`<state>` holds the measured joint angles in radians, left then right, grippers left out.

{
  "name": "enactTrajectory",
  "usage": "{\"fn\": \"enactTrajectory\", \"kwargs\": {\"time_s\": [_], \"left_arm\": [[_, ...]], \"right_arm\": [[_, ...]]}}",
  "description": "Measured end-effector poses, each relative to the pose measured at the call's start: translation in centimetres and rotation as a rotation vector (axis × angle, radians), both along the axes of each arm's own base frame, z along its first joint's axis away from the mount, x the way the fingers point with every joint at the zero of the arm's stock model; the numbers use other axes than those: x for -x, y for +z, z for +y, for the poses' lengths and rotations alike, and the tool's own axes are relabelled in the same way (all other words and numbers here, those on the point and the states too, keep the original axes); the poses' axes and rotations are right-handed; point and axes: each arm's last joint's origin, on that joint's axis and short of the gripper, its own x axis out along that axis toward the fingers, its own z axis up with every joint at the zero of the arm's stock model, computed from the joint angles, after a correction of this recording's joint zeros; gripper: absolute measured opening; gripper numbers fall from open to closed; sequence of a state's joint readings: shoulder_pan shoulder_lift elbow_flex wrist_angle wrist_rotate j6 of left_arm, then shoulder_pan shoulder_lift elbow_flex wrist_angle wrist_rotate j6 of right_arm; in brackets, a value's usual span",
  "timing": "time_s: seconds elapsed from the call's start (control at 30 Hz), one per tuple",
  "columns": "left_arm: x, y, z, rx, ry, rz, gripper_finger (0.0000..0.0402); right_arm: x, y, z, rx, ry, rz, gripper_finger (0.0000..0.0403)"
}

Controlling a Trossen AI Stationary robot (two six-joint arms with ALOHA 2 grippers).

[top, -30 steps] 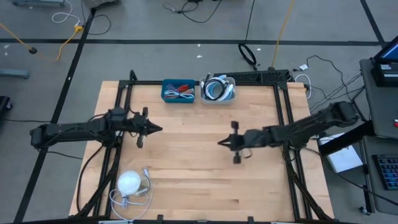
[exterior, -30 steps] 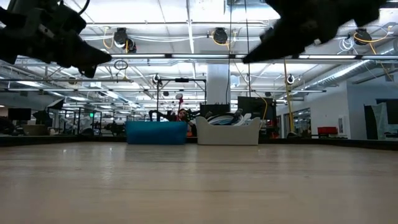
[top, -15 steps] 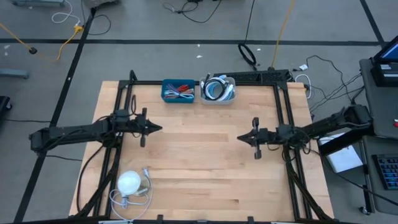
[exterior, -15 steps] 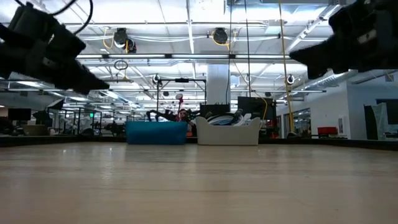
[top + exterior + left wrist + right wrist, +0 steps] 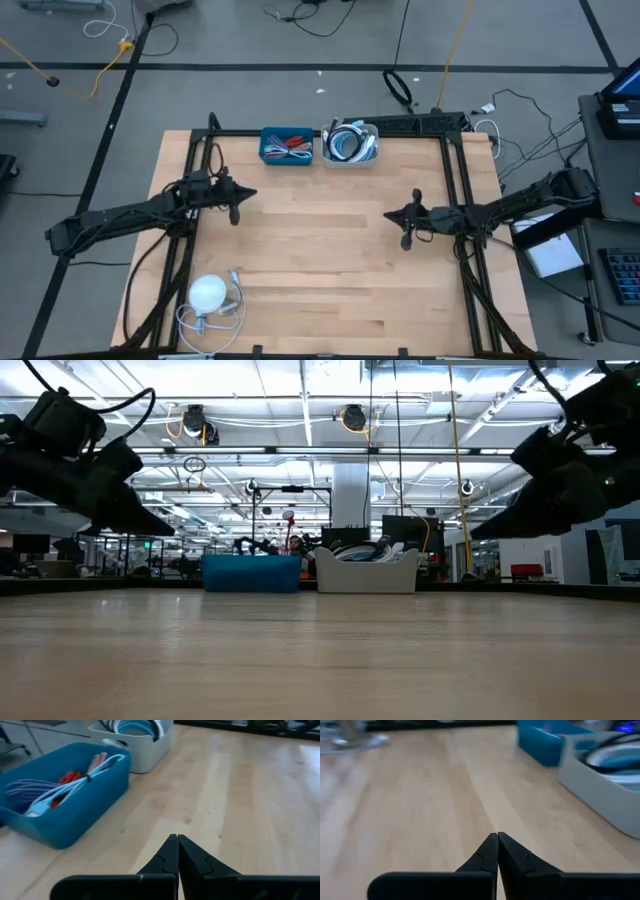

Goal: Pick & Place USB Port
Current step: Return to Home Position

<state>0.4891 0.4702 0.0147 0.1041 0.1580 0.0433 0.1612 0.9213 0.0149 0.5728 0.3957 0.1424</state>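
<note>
Judging from the USB cables [image 5: 348, 142] coiled in the gray bin [image 5: 350, 163] at the far edge, placing is reckoned done (left gripper [image 5: 250, 193] and right gripper [image 5: 390, 215] are held empty, fingers pressed together, above the table).

Pale wood with long striped plank grain across the table [image 5: 330, 270]. Bright blue on the blue bin [image 5: 286, 160], red and white cables [image 5: 87, 778] inside. Light gray on the gray bin [image 5: 350, 163], holding black, white and blue coils [image 5: 349, 142]. Matte black on the left gripper [image 5: 178, 837] and right gripper [image 5: 498, 836]. White on the round object [image 5: 208, 293].
</note>
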Motion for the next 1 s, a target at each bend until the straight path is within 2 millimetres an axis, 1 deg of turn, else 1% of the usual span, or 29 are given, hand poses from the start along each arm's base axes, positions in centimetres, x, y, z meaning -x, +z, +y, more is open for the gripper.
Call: {"fn": "enactTrajectory", "kwargs": {"time_s": [0.07,0.13,0.33,0.43,0.57,0.63,0.73,0.87,1.0], "left_arm": [[0.0,0.0,0.0,0.008,-0.02,-0.007,0.0],[0.0,0.1,0.0,0.014,-0.039,-0.013,0.0],[-0.1,0.3,-0.1,0.019,-0.06,-0.042,0.0],[-0.1,0.4,0.0,0.021,-0.057,-0.053,0.0],[-0.2,0.6,0.0,0.014,-0.058,-0.07,0.0],[-0.2,0.5,0.0,0.015,-0.058,-0.07,0.0],[-0.2,0.5,0.0,0.015,-0.058,-0.069,0.0],[-0.2,0.5,0.0,0.016,-0.058,-0.068,0.0],[-0.2,0.5,0.0,0.015,-0.057,-0.068,0.0]], "right_arm": [[0.2,-0.3,-0.1,0.015,-0.042,0.032,0.0],[0.2,-0.5,-0.2,0.025,-0.048,0.054,0.0],[0.1,-0.1,-0.2,0.067,-0.025,0.027,0.0],[0.3,-0.7,-0.1,0.042,-0.008,0.087,0.0],[0.8,-1.6,0.1,0.022,-0.05,0.169,0.0],[1.0,-1.6,0.4,0.028,-0.056,0.168,0.0],[1.0,-1.4,1.3,0.048,-0.019,0.135,0.0],[1.6,-1.6,2.5,0.09,0.005,0.153,0.0],[1.9,-1.7,2.8,0.136,-0.005,0.159,0.0]]}}
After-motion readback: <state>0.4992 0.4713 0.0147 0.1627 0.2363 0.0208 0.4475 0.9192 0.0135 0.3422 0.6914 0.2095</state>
